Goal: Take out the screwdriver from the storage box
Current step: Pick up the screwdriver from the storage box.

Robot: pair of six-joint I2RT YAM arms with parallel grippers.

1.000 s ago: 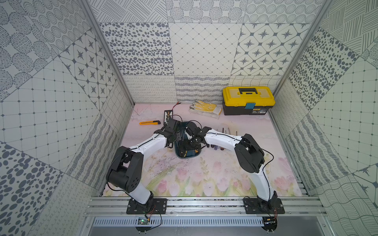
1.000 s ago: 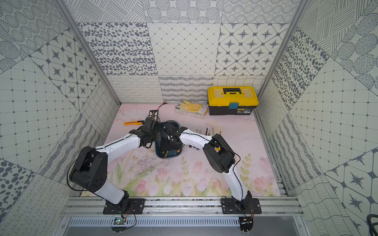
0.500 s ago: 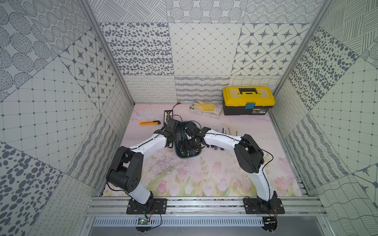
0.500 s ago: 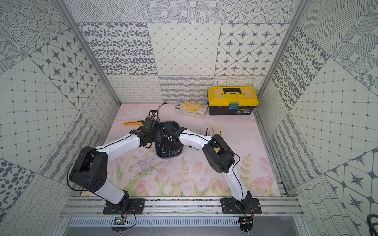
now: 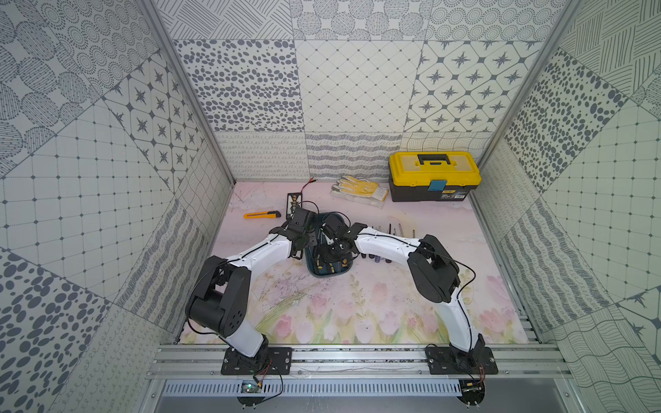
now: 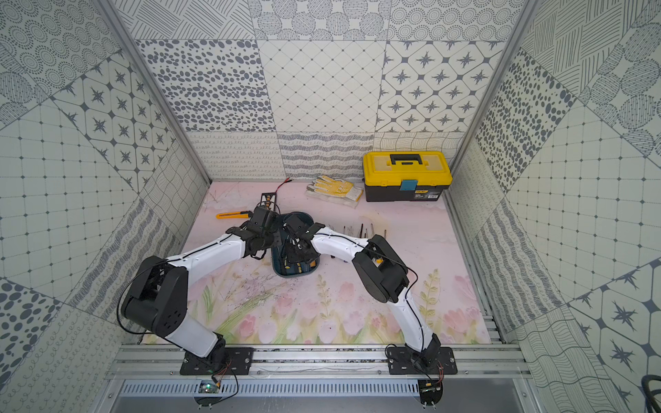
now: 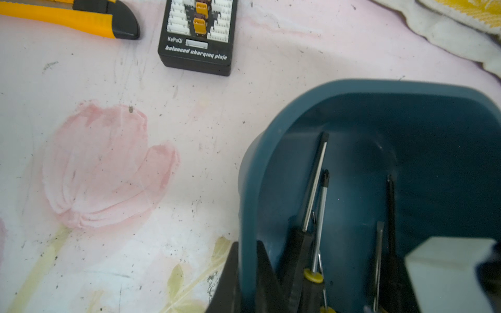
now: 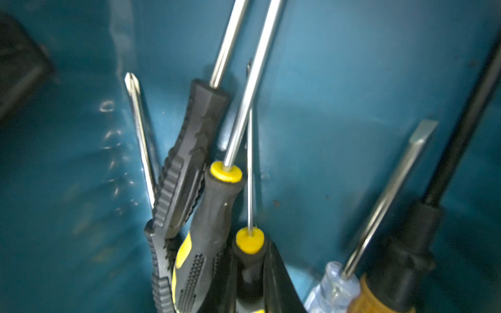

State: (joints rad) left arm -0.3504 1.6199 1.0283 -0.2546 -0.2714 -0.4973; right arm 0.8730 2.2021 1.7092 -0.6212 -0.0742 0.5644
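The storage box (image 5: 331, 274) (image 6: 294, 274) is a teal tub at mid-table with several screwdrivers lying in it. My left gripper (image 7: 247, 260) is shut on the tub's side wall (image 7: 245, 189), one finger outside and one inside. My right gripper (image 8: 250, 273) reaches down into the tub. It is shut on the handle of a small black screwdriver with a yellow collar (image 8: 249, 239) and a thin shaft. Beside it lie a bigger black-and-yellow screwdriver (image 8: 214, 216), a ridged black one (image 8: 189, 151) and a clear-handled flat one (image 8: 336, 284). In both top views the two wrists meet over the tub.
A yellow-lidded toolbox (image 5: 434, 175) stands at the back right, with work gloves (image 5: 359, 187) next to it. A yellow utility knife (image 5: 261, 215) and a black charging board (image 7: 196, 40) lie off the tub's back left corner. A row of loose tools (image 5: 390, 230) lies right of the tub.
My right gripper's jaws have closed onto the small screwdriver's handle. Both arms have stayed almost where they were, and the left grip on the tub wall is unchanged.
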